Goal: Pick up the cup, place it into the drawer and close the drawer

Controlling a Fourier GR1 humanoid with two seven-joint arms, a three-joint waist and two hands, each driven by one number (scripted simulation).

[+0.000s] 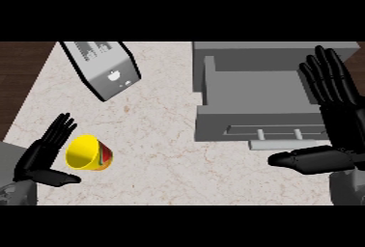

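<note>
One yellow cup with red band [88, 153] stands upright on our marbled stone counter [164, 125] | grey boxy drawer [257, 103] open, right of cup | left hand [41, 155] beside cup, fingers straight, apart | right hand [335, 120] likewise, by drawer.

No readable txt or nos.; only sign: white apple logo on grey toaster-like device [107, 67], top left of counter; rows of slots above it.

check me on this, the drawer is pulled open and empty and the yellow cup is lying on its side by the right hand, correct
Not quite. In the head view the yellow cup stands upright by the left hand, not the right hand. The rest holds: the drawer is pulled open and empty.
</note>
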